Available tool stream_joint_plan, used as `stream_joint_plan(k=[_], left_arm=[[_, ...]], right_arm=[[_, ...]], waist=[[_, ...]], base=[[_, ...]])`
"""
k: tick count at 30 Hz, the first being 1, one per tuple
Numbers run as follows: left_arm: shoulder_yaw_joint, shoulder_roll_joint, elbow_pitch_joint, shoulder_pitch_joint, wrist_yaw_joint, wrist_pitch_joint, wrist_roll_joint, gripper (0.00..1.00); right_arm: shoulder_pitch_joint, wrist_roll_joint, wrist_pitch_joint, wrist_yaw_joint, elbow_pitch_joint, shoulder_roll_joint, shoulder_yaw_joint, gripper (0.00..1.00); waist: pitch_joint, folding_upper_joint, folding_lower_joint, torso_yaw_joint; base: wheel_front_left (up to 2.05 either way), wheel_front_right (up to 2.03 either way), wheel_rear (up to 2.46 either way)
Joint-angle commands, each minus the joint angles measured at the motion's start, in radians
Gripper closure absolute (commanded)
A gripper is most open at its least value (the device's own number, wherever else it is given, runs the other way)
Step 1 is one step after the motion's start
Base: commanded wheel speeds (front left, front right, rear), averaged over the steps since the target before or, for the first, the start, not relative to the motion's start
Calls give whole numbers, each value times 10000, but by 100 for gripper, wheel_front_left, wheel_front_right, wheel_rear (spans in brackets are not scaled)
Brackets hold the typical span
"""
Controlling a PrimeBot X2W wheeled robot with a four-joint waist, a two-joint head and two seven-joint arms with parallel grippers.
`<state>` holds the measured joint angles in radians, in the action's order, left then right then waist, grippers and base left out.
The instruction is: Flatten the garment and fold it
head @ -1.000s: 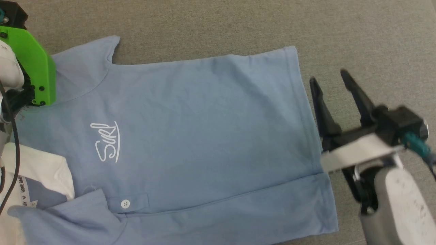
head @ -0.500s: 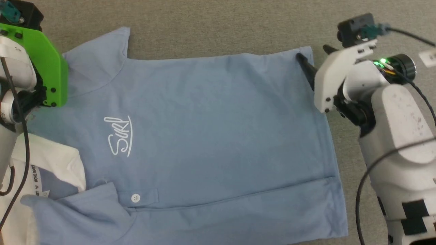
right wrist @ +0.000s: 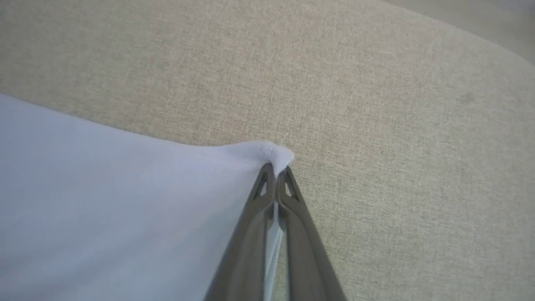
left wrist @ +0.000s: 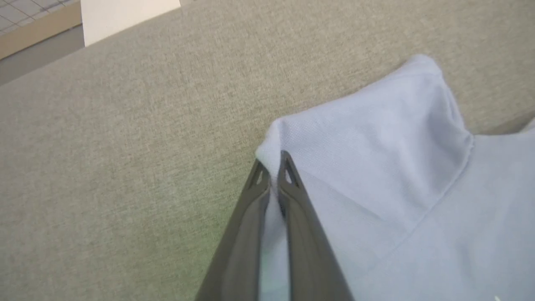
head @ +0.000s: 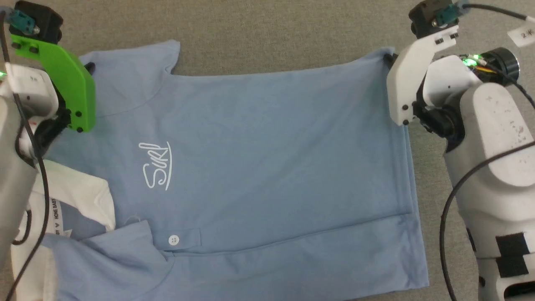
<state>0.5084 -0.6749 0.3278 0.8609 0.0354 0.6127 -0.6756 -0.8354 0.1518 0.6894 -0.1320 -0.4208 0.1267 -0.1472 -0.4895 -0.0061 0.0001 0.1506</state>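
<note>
- My left tool (left wrist: 271, 167) is clenched on the outer corner of the far sleeve (head: 125, 79). My right tool (right wrist: 276, 169) is clenched on the far hem corner, with a small tuft of cloth poking past its tips.
- The garment (head: 267, 146) lies sideways on the table (head: 292, 25), collar (head: 83, 196) toward my left and hem toward my right. The body is nearly flat.
- With both far corners pinched, I judge the step in hand to be the lengthwise fold of the far edge toward me.
- To do it well I would lift both corners together at one height, with the edge between them taut but not stretched. I would then lay it down parallel to the near edge, so the sleeve tucks inside rather than bunching.
- Both grips are shallow, taken right at the fabric's edge. A jerk or an uneven pull could let the knit slide out, and hard pulling apart could skew it.
- The cloth is a soft, fine-ribbed light blue knit that drapes limply and shows only faint creases.
- The hem and sleeve edge are stitched double and look firmer than the body.
- The collar is white and rumpled, a small white button (head: 173, 240) sits on the placket, and a white script print (head: 156, 165) marks the chest.
- The table has a coarse grey-beige woven cover, which I expect will drag on the cloth.
</note>
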Motion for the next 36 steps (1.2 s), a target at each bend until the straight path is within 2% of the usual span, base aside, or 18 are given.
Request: stream_joint_plan(k=[1,4,10,18,25,30,36], left_arm=[[-31,118,65,-270,65,-509,104,100],[-156,145,95,-902,66,-1783,218,100],[-634,269,-422,-2604,9,-3997,-111,100],[-1179,279,-1606,-5226,-621,-5472,-687,100],[-1182,582,-2381,-7381,-1038,-5959,-1228,100],[-1067,663,-2674,-8557,-1273,-5989,-1487,100],[-785,729,-2550,-9151,-1230,-5899,-1589,100]], right_arm=[[301,116,-370,13,101,-1,47,100],[844,505,-1219,13,232,-2,-46,100],[2164,1156,-2971,13,597,431,-406,100],[4068,1601,-4378,13,1033,943,-555,100],[5721,1942,-4342,13,1474,1112,-188,100],[7079,2071,-3557,13,2050,1047,265,100],[8365,2003,-2541,13,2657,621,789,100]], waist=[[357,61,-1,-39],[908,61,-1,-24],[2073,61,-1,-229],[3133,61,-1,-569],[3588,61,-1,-883],[3714,61,-1,-1058],[3738,61,-1,-1228]], base=[[0,0,0],[0,0,0],[0,0,0],[0,0,0],[0,0,0],[0,0,0],[0,0,0]])
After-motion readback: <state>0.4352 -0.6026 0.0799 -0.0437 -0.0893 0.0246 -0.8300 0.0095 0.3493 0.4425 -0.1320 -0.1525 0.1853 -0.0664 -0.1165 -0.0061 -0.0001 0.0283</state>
